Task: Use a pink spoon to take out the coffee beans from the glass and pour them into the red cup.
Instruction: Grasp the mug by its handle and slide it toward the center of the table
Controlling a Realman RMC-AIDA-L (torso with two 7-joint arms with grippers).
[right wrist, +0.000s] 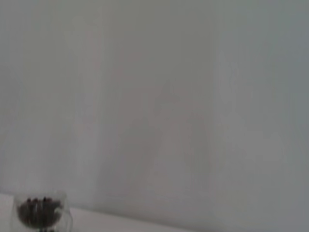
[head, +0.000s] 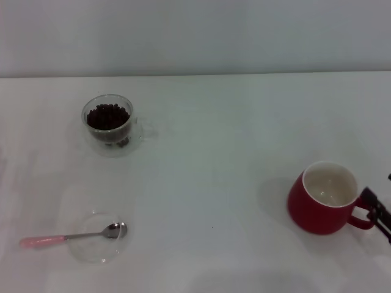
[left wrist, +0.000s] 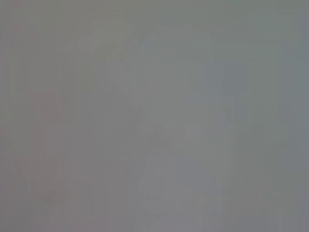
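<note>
Head view showed a plain white table [head: 214, 183] running back to a pale, bare wall [head: 195, 30]. On the robot's far left stood the glass [head: 109, 124], upright and holding the coffee beans [head: 108, 115]. Nearer on the left, the pink spoon [head: 73, 235] lay flat with its metal bowl resting on a clear glass disc [head: 98, 245] and its pink handle pointing left, out past the disc's rim. Well apart on the right sat the red cup [head: 327, 198], upright, its cream inside showing no beans. The right gripper [head: 379, 210] reached in from the right edge at the cup's loop handle; its fingers were apart, not clamped on the handle. The left gripper appeared nowhere.
</note>
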